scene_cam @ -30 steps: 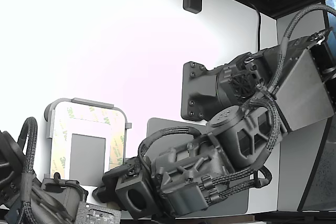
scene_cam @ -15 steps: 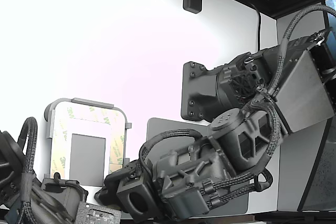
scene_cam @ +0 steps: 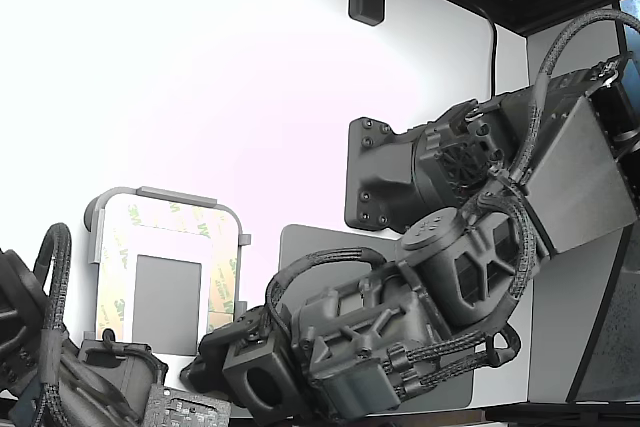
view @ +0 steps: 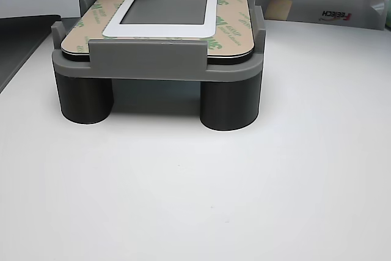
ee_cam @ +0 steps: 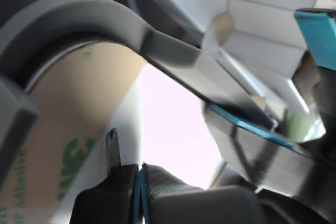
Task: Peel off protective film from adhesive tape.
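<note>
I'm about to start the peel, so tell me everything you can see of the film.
The film is tan paper printed with green 3M logos. It lies flat in narrow strips framing a grey rectangle with a white border, on a plate in the grey holder. No lifted edge shows. The gripper sits at its near end in the exterior view; contact is unclear.

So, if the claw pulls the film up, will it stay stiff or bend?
Probably it bends: the film looks paper-thin and lies flat on the plate. It is likely very light. It may tear, since the strips are narrow, though its toughness cannot be seen.
</note>
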Tool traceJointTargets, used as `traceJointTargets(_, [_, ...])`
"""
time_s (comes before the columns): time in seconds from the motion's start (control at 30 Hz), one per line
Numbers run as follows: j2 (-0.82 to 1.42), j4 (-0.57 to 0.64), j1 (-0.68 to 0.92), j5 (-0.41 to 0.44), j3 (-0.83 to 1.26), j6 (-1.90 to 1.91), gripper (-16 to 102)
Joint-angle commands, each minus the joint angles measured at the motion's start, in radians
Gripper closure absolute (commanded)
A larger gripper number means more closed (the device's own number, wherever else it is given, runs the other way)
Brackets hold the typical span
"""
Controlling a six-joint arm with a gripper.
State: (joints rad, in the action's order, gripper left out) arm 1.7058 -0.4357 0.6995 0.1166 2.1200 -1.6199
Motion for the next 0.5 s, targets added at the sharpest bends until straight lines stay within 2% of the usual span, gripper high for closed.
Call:
traceJointTargets(0.0, [0.014,0.002,-0.009,0.003,-0.032,-0.009,97])
traceJointTargets(0.47, [0.015,0.02,-0.012,0.0,-0.011,-0.031,97])
